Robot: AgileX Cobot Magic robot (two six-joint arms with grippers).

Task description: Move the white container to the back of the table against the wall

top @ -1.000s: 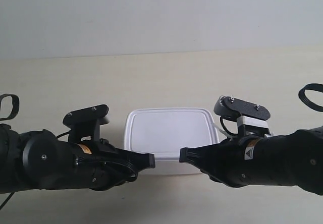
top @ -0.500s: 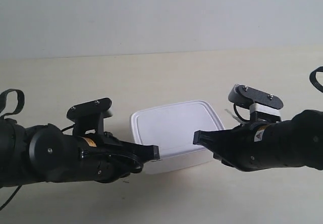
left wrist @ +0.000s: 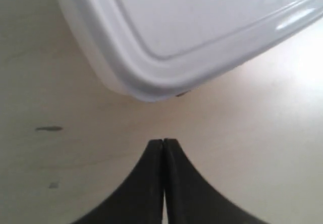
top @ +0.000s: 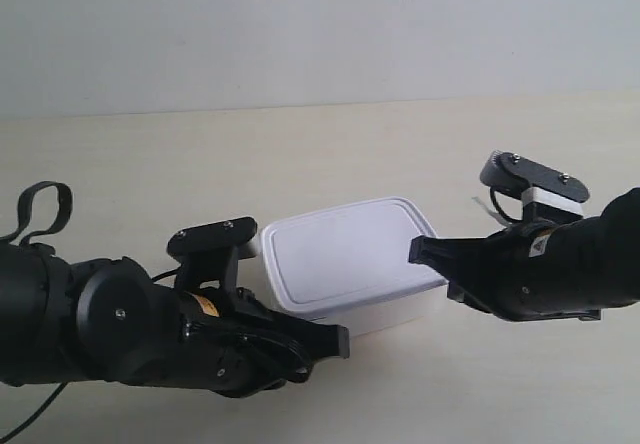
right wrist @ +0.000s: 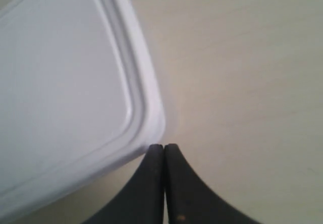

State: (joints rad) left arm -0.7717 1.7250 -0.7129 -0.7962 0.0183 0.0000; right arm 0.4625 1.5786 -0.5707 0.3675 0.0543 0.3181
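White container point(top: 345, 254) parked crooked on the table point(top: 300, 154), both grippers pinched shut on nothing

In the exterior view the box sits in the lower middle of the frame, turned at an angle, well apart from the wall point(top: 300, 24) across the top. The left gripper point(left wrist: 163, 141) has its jaws pressed tight together and empty, with the tips just short of one rounded corner of the box. Same deal with the right gripper point(right wrist: 164, 146): jaws closed flat against each other, nothing between them, tips right up against another corner and looking like they touch it.
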